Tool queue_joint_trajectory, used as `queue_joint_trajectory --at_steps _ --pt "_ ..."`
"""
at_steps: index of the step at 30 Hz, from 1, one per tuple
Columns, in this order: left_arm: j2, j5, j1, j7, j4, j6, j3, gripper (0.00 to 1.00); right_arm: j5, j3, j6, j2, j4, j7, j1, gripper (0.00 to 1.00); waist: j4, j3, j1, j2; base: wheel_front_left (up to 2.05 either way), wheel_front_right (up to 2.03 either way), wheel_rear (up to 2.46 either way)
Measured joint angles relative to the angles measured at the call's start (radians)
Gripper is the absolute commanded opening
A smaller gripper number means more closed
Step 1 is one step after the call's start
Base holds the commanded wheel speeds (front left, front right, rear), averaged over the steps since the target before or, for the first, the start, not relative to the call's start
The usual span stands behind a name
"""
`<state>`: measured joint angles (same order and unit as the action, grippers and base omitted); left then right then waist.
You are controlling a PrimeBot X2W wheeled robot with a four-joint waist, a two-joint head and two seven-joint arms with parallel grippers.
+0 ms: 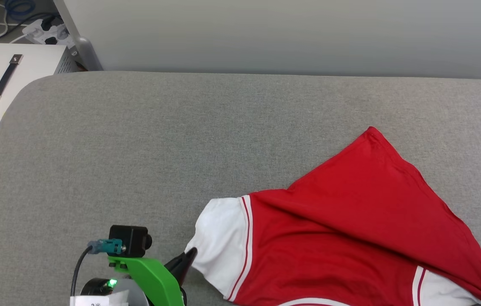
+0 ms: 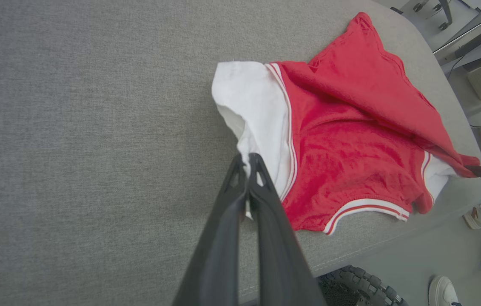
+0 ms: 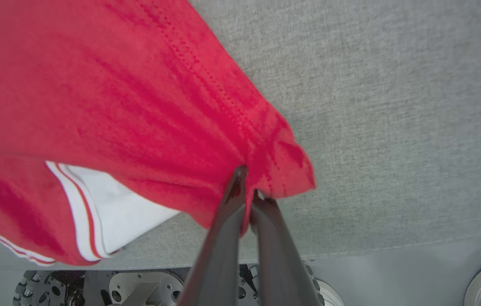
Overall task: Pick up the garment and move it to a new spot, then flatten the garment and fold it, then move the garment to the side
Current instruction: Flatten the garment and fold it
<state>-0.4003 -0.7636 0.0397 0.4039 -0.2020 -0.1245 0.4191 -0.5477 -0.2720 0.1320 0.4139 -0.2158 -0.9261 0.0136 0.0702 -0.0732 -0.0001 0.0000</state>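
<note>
Left fingers clench the white sleeve edge of the red soft-fabric shirt; right fingers pinch its red hem corner. It lies rumpled on the grey fabric-covered tabletop, front right.

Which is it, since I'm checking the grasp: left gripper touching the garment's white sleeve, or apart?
Touching. The left wrist view shows the left gripper shut on the white sleeve of the garment.
</note>
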Motion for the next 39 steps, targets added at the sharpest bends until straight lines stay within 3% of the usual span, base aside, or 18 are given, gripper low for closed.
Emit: queue_joint_trajectory --at_steps 5,6,7,12,16,22,33,39 --pt "0.000 -0.003 -0.001 0.000 0.004 0.000 0.002 0.00 0.011 -0.001 0.000 -0.005 0.007 0.004 0.005 0.00 -0.003 -0.003 0.0000 0.0000 0.00 0.00 0.00" --pt "0.000 -0.003 -0.001 0.000 0.004 0.000 0.002 0.00 0.013 0.003 0.000 -0.003 0.012 0.004 0.005 0.87 -0.003 -0.004 0.0000 0.0000 0.00 0.00 0.00" --pt "-0.001 -0.003 -0.001 0.000 0.003 0.000 0.002 0.00 0.017 0.008 0.000 -0.001 0.020 0.004 0.005 1.00 -0.004 -0.006 0.0000 0.0000 0.00 0.00 0.00" --pt "-0.004 0.003 -0.004 0.000 -0.001 0.000 0.009 0.00 0.016 0.029 0.000 0.027 0.081 -0.018 -0.001 1.00 0.001 -0.011 0.0000 0.0000 0.00 0.00 0.00" --pt "-0.004 0.013 -0.006 -0.003 -0.019 -0.001 0.021 0.00 -0.017 0.057 0.000 0.058 0.188 -0.095 -0.049 1.00 0.016 -0.020 0.0000 0.0000 0.00 0.00 0.00" --pt "-0.004 0.041 -0.048 -0.004 -0.066 -0.003 0.031 0.00 -0.019 0.125 0.000 0.070 0.308 -0.219 -0.244 1.00 0.047 -0.074 0.0000 0.0000 0.00 0.00 0.00" --pt "0.026 0.053 -0.121 -0.016 -0.074 0.021 0.063 0.00 0.090 0.224 0.000 0.037 0.127 -0.312 -0.595 1.00 0.134 -0.199 0.0001 0.0000 0.00 0.00 0.00" --pt "0.031 0.069 -0.162 -0.016 -0.072 0.041 0.084 0.00 0.150 0.247 0.000 0.065 0.004 -0.313 -0.685 1.00 0.186 -0.268 0.0001 0.0000 0.00 0.00 0.00"
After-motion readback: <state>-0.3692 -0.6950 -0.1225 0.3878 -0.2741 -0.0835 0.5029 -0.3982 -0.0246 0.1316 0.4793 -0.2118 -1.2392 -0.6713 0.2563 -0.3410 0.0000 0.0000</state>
